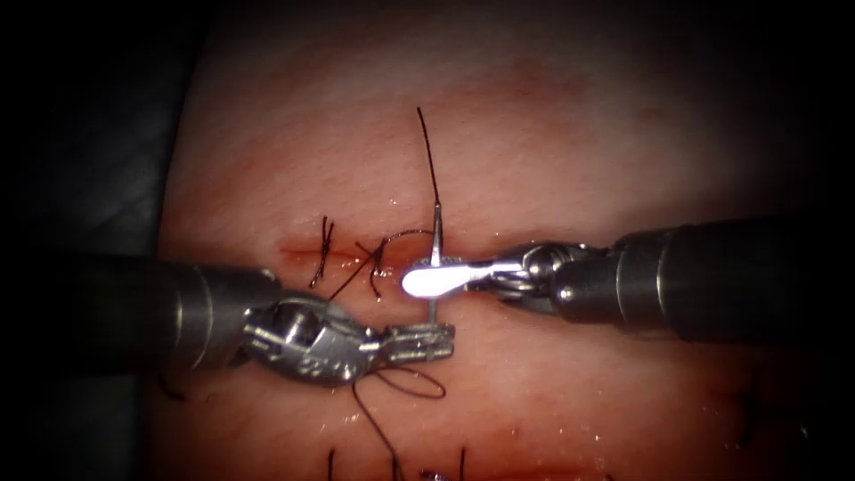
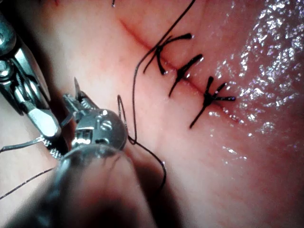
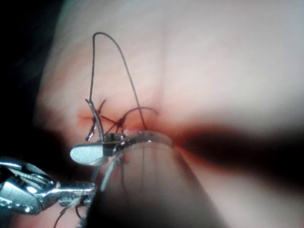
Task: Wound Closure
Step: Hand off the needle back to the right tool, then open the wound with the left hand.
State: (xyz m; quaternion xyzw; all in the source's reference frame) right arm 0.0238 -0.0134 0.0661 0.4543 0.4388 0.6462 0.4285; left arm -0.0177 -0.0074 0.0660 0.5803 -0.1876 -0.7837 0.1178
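Observation:
The curved needle (image 1: 435, 232) stands upright over the cut (image 1: 298, 252), just right of the stitches, and is not in the tissue (image 1: 579, 134). My right tool (image 1: 419, 282) comes in from the right, jaws shut on the needle near mid-curve. My left tool (image 1: 436, 341) reaches in from the lower left and is shut on the needle's lower end. In the left wrist view the needle's tip (image 2: 76, 86) sticks out past the left tool (image 2: 83, 102). Black thread (image 1: 427, 151) rises from the needle's upper end. In the right wrist view the right tool (image 3: 85, 153) grips the needle (image 3: 95, 121).
Knotted stitches (image 1: 322, 252) with short cut ends sit along the cut to the left of the needle, also as stitches (image 2: 183, 71). A loose loop of thread (image 1: 410, 383) lies on the tissue below the left tool. More thread ends (image 1: 461, 463) show at the lower edge.

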